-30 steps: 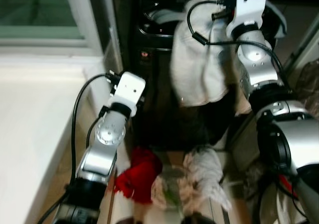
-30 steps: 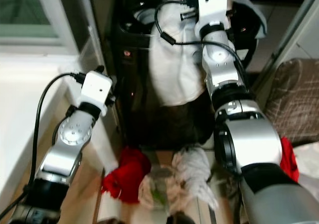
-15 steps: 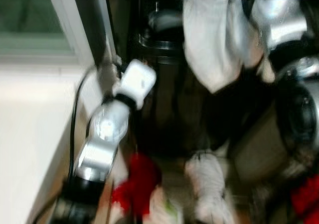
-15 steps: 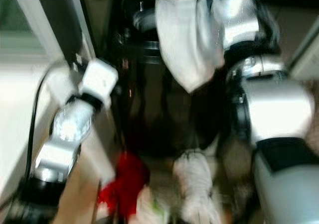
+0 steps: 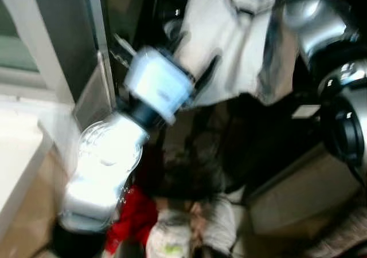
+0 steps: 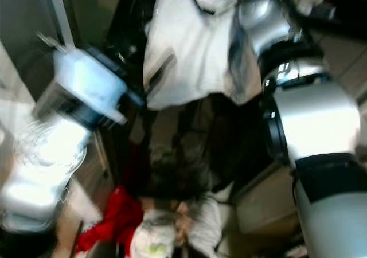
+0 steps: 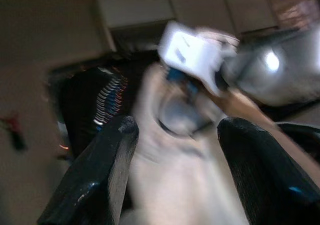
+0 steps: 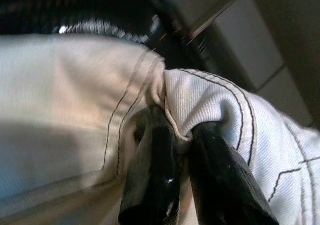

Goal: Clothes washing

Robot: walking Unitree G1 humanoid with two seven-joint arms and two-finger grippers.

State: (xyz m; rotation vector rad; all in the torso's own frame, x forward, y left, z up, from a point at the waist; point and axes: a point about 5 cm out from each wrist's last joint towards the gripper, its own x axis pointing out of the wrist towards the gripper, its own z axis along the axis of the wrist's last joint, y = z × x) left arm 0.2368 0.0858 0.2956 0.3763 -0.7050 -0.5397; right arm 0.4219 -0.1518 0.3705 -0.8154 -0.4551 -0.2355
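the right arm reaches up and forward, its gripper pinching a fold of white garment between closed black fingers, while the left arm is raised, blurred, its gripper held with fingers spread apart.

We see a pale window frame at the left, a white sill or ledge beneath it, brown floor below that, and over on the right a beige cabinet panel, all blurred.
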